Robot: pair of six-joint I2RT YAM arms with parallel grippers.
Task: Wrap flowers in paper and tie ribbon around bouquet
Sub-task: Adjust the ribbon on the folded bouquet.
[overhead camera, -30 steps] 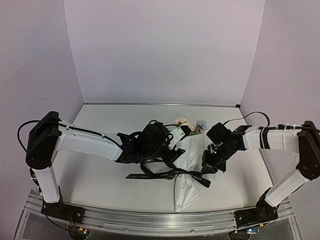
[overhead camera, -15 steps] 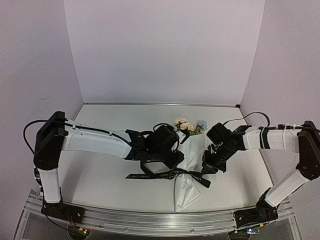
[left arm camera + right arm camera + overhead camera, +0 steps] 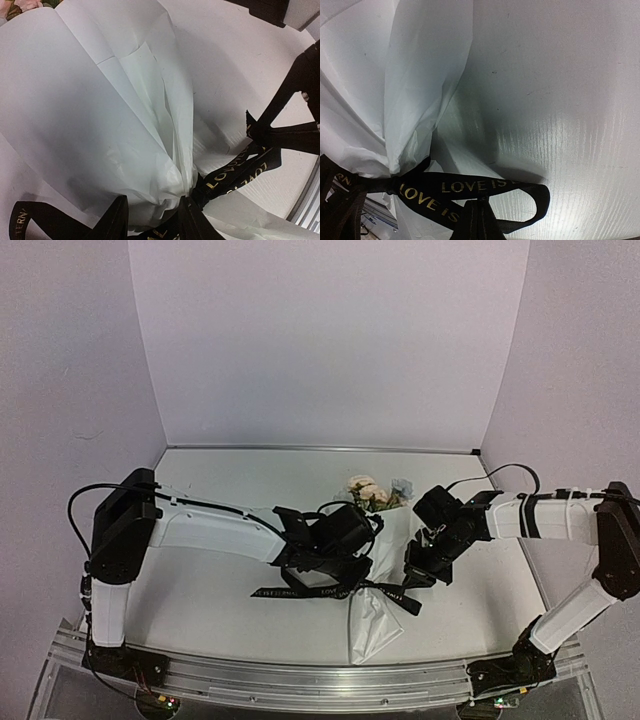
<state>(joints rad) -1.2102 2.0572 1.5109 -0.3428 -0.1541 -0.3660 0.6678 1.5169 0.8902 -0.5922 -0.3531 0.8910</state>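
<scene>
Status: wrapping is done. The paper is gathered into a cone around the stems, and the bouquet lies on the surface between my two arms. The flowers are at its far end and the loose paper tail points to the near edge.

The ribbon crosses the pinched neck of the cone. One end trails left on the surface and the other runs right. It appears to pass around the neck, but I cannot tell whether a knot is formed there. I judge the tie to be the step in hand: the ribbon is placed, but no finished bow or tight knot is visible.

Left tool: the fingers stand partly apart, both over the ribbon just left of the gathered neck, with paper and ribbon between them. I cannot tell whether they press the ribbon or only bracket it.

Right tool: clenched on the ribbon just right of the neck. A short loop of ribbon stands out from the fingers, and the span from the neck to the tool looks taut.

Remaining, as I judge it: cross the ends, draw the knot tight at the neck, then release both tools.
</scene>
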